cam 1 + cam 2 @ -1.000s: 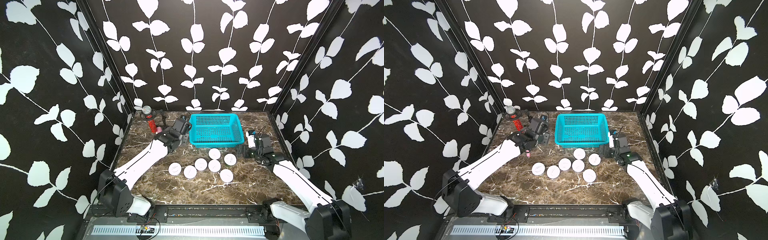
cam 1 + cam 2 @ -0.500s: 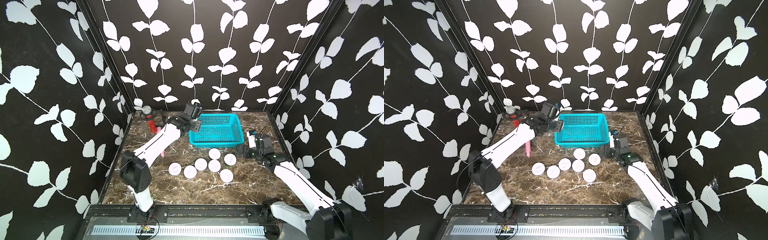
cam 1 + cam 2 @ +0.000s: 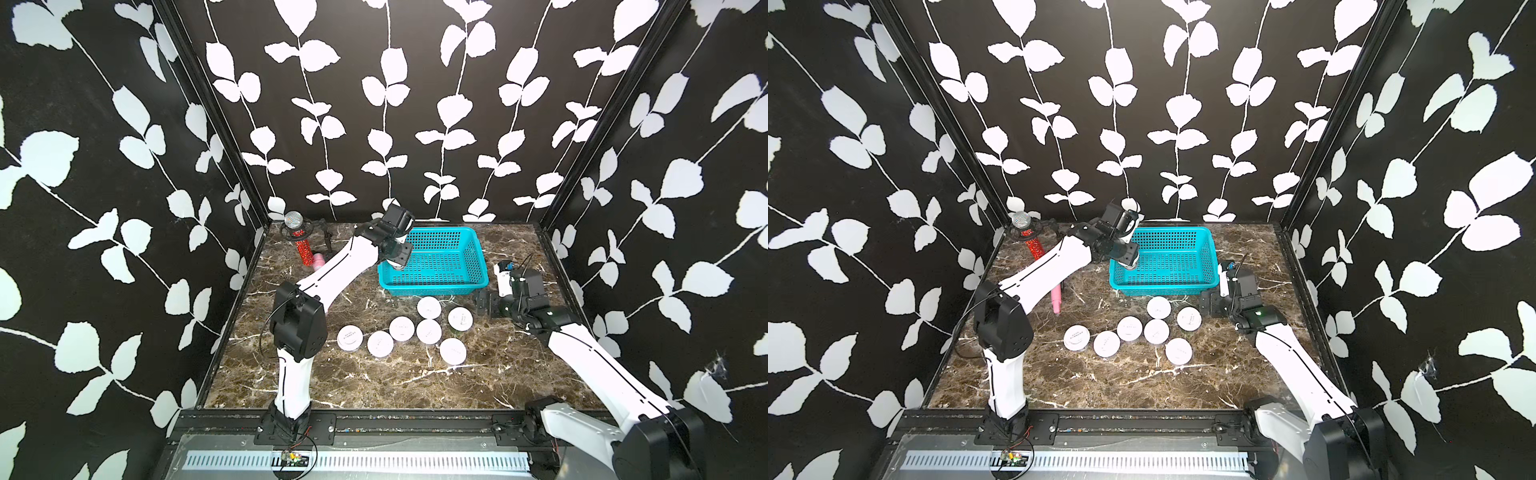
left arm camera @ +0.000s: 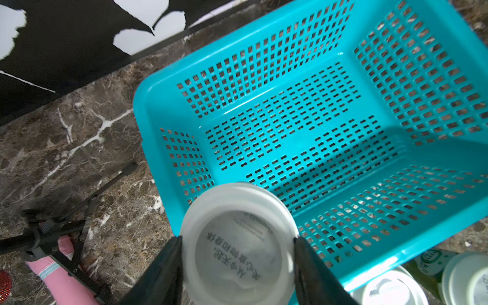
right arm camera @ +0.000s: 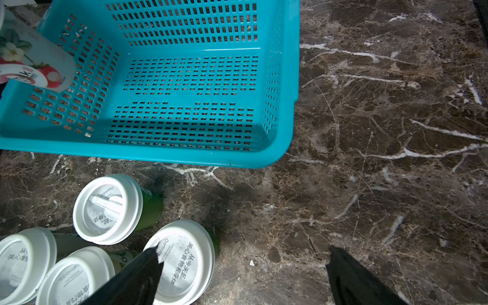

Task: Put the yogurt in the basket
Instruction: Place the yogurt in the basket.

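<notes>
A yogurt cup (image 4: 237, 253) is pinched at its lid between the two black fingers (image 4: 163, 272) of the left gripper (image 4: 237, 239), with the printed white lid turned back toward the wrist. Directly beneath and ahead of that gripper lies the turquoise basket (image 4: 148, 105). The held cup is positioned over the basket corner closest to the fingertips, just inside the flared rim. In the right wrist view the same cup (image 5: 34, 63) is seen tilted above the basket's side wall, and whether the wall is touched cannot be told. The right gripper (image 5: 243, 249) is held with its fingers spread wide and nothing between them, well above the marble table (image 5: 396, 132), just beside the basket's other near corner. Seven more cups (image 3: 428, 331) stand upright in a cluster on the table beside one of its fingers. The nearest lid (image 5: 182, 261) is partly covered by that fingertip. A pink bottle (image 4: 56, 277) lies behind the left gripper, outside the basket.
</notes>
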